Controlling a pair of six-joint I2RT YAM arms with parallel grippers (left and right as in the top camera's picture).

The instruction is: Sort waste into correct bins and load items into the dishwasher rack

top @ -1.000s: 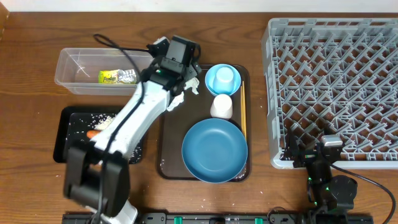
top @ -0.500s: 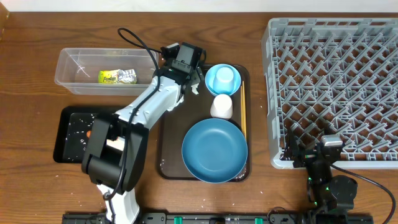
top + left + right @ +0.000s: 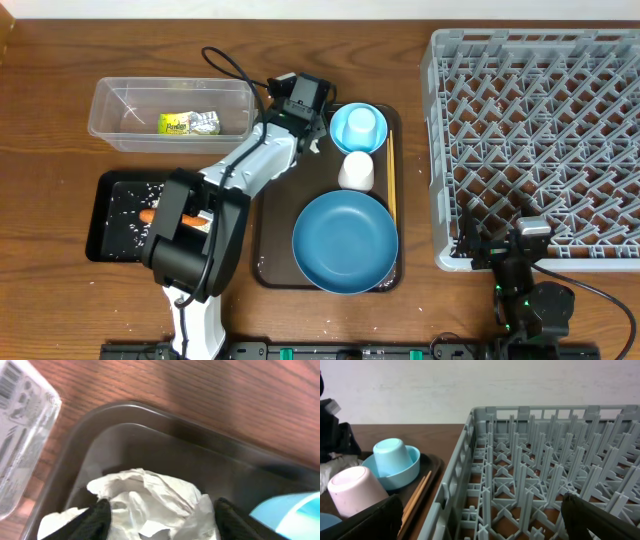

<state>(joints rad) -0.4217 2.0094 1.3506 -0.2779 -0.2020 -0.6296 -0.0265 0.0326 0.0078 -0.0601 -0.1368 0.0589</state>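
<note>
My left gripper (image 3: 304, 128) (image 3: 160, 510) is open over the far-left corner of the brown serving tray, with its fingers on either side of a crumpled white tissue (image 3: 150, 492) (image 3: 297, 150). The clear tub (image 3: 110, 100) holds the yellow-green wrapper (image 3: 188, 123). The black tray (image 3: 100, 245) holds rice grains (image 3: 125, 200) and the carrot (image 3: 149, 215). The light-blue bowl (image 3: 343, 135) (image 3: 402, 472), white cup (image 3: 356, 172) (image 3: 352, 491), dark-blue dish (image 3: 345, 242) and chopsticks (image 3: 391, 175) (image 3: 415, 499) lie on the serving tray. My right gripper (image 3: 522, 250) (image 3: 480, 510) is open and empty at the grey rack's (image 3: 540, 120) (image 3: 530, 460) front edge.
The brown serving tray (image 3: 272, 235) (image 3: 165, 420) lies between the bins and the rack. A small light-blue cup (image 3: 360, 124) stands upside down in the bowl. The clear tub's corner (image 3: 22, 435) is close on the left of my left gripper. A black cable (image 3: 230, 65) loops over the table behind the arm.
My left gripper has come down over the tissue in the tray corner. The right arm has not moved.
</note>
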